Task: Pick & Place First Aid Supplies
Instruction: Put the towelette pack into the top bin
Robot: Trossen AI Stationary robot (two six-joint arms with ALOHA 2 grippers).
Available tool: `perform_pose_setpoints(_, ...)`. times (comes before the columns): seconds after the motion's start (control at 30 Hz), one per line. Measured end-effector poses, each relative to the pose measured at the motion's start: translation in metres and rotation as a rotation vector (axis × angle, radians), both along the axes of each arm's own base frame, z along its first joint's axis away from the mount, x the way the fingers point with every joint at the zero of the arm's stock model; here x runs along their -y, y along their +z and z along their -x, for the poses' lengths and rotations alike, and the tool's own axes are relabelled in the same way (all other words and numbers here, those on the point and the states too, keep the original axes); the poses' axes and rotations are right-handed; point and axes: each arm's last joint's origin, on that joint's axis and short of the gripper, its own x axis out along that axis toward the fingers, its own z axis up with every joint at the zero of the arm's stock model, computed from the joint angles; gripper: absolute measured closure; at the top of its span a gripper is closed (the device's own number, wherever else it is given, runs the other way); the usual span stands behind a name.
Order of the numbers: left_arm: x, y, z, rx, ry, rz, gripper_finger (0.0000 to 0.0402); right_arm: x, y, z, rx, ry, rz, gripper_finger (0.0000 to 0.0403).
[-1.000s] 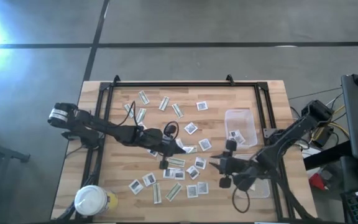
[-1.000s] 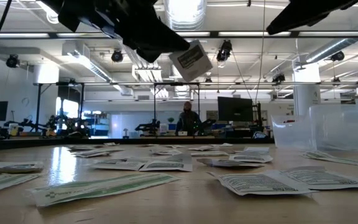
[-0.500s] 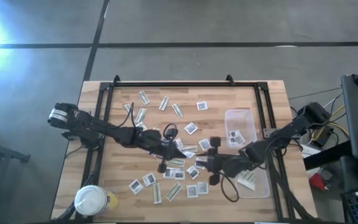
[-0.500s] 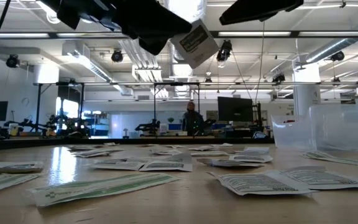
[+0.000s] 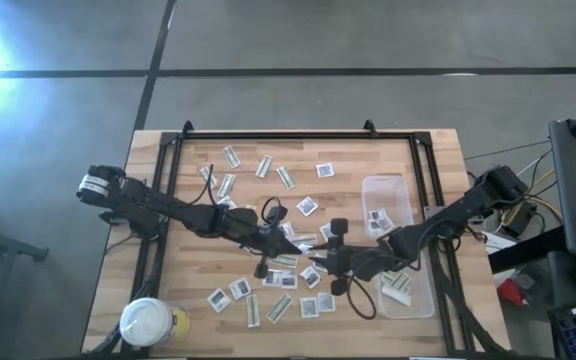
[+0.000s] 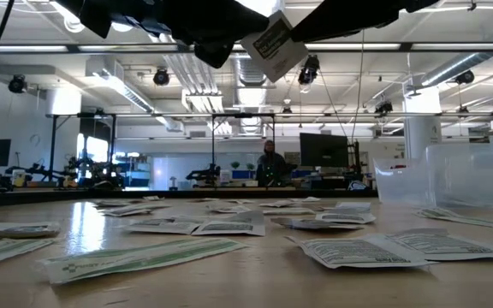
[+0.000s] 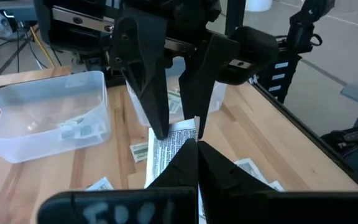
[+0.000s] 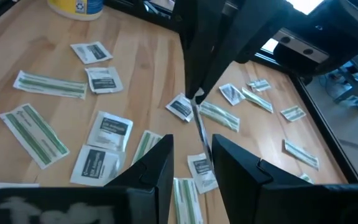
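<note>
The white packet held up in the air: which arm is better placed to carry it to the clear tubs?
The right. Its open hand already straddles the white packet that the left hand pinches above the table, and the clear tubs lie on the right arm's side.

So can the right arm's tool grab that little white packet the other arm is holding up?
Probably yes. The right tool is open, and the white packet pinched by the left tool hangs just ahead of its gap, nothing between them.

Two clear tubs [image 5: 386, 203] on the wooden table [image 5: 438, 160] — white-lidded jar [image 5: 146, 322] at its corner.
</note>
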Motion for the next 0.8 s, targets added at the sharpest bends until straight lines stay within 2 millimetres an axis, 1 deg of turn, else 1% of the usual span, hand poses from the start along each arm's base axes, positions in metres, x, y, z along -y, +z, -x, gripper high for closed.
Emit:
perform_pose_setpoints(0.13, 0.0, 0.001, -0.0002, 0.013, -0.003, -0.008, 0.0401, 0.0024, 0.0001, -0.0011, 0.0, -0.005, 0.003, 0.0292)
perform_pose_setpoints(0.27, 0.0001, 0.002, -0.0005, 0.023, -0.003, -0.006, 0.0401, 0.0025, 0.0001, -0.0016, -0.005, 0.014, -0.009, 0.0307)
perform_pose_setpoints(0.37, 0.0001, 0.0022, -0.0005, 0.026, -0.003, -0.007, 0.0401, 0.0034, -0.0001, -0.0023, -0.011, 0.03, -0.02, 0.0334)
perform_pose_setpoints(0.5, 0.0001, 0.0022, -0.0005, 0.026, -0.003, -0.008, 0.0402, 0.005, -0.0001, -0.003, -0.011, 0.025, -0.02, 0.0382)
perform_pose_setpoints(0.53, 0.0001, 0.0022, -0.0005, 0.026, -0.003, -0.008, 0.0401, 0.005, -0.0002, -0.0029, -0.011, 0.025, -0.02, 0.0388)
perform_pose_setpoints(0.8, -0.0004, 0.0022, -0.0006, 0.026, 0.014, -0.01, 0.0401, 0.0049, -0.0006, -0.0026, -0.014, 0.018, -0.03, 0.0394)
